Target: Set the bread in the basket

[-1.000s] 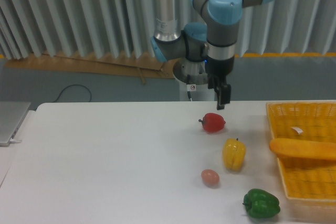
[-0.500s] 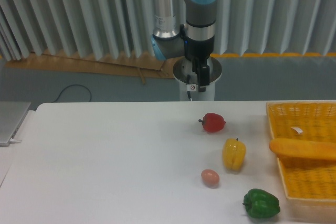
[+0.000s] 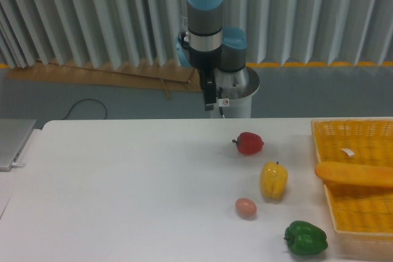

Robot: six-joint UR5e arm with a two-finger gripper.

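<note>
Gripper (image 3: 210, 97) has swung left and pulled back from the table's right half — now hangs over the far edge, carrying nothing.

Fingers look close together seen edge-on, but whether it is parted or clenched I cannot tell; nothing hangs from it. Out from the gripper: red pepper (image 3: 249, 143) nearest, then yellow bell pepper (image 3: 273, 180), egg (image 3: 245, 207) and green pepper (image 3: 305, 238), all unmoved on the white table (image 3: 123, 188). Bread (image 3: 354, 174) lies across the basket (image 3: 344, 130) at far right, one end hanging over the basket's left rim, the other cut off by the frame — same spot as in the earlier frames. Arm retreating with bread in the basket reads as task done, arm heading home.
</note>
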